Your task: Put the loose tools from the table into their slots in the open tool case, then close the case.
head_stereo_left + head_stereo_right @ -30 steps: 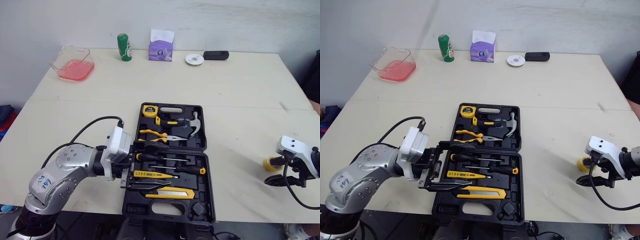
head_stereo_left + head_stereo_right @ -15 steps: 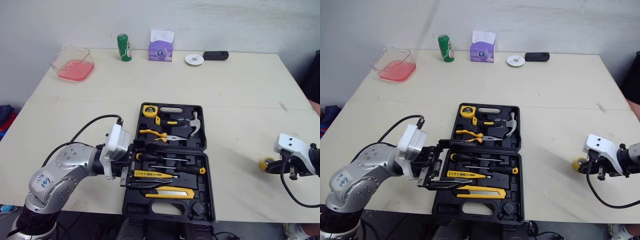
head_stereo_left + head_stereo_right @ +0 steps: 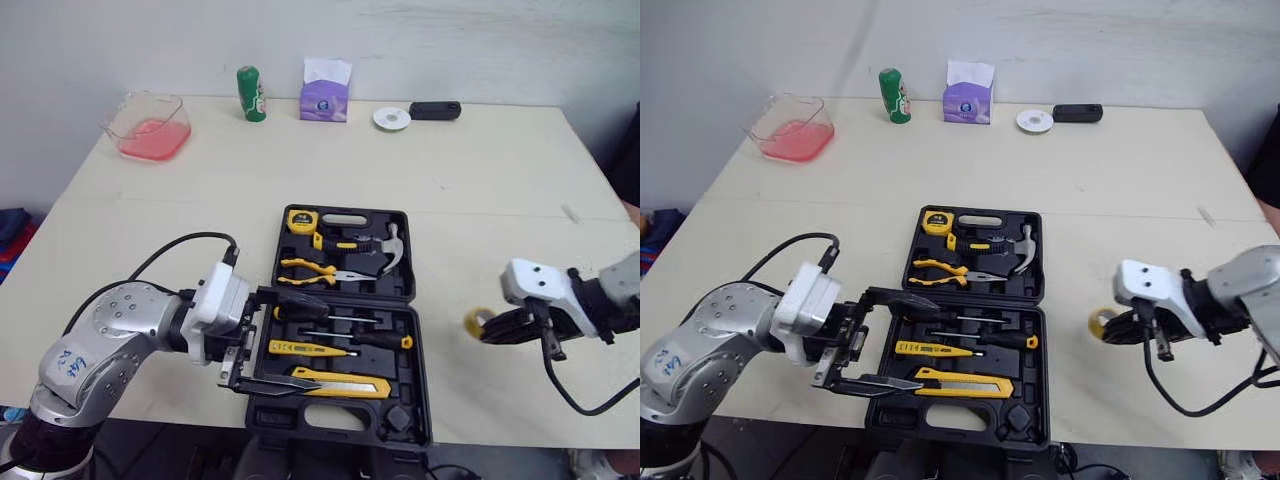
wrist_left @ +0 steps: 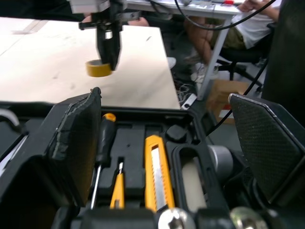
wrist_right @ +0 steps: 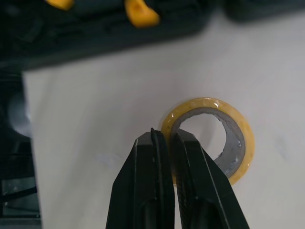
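Pinching one wall of the yellow tape roll (image 5: 209, 102) between its closed fingers, one finger inside the ring and one outside, the right gripper (image 3: 490, 330) holds the roll just right of the tool case (image 3: 411, 260), level with the case's near half. Whether the roll is lifted clear of the table (image 3: 480, 180) cannot be told.

The left gripper (image 3: 285, 340) hangs with its fingers spread wide over the near half's left edge, holding nothing.

The case lies open. Its far half is filled. In the near half the screwdrivers (image 3: 340, 318) and the utility knife (image 3: 340, 381) are seated, and some moulded recesses near the front edge look vacant. Which of these fits the roll is not clear.

Judging from this, the step in hand is bringing the roll across to its recess. The grip is thin, on one wall only, so the roll could swing or slip, and a slow, level carry would suit it. It should cross the case's right rim with clearance, come down flat over the recess, and be released only once it sits inside. The left gripper's spread fingers lie over the near half and would do well to pull away from the case before the lid is closed.
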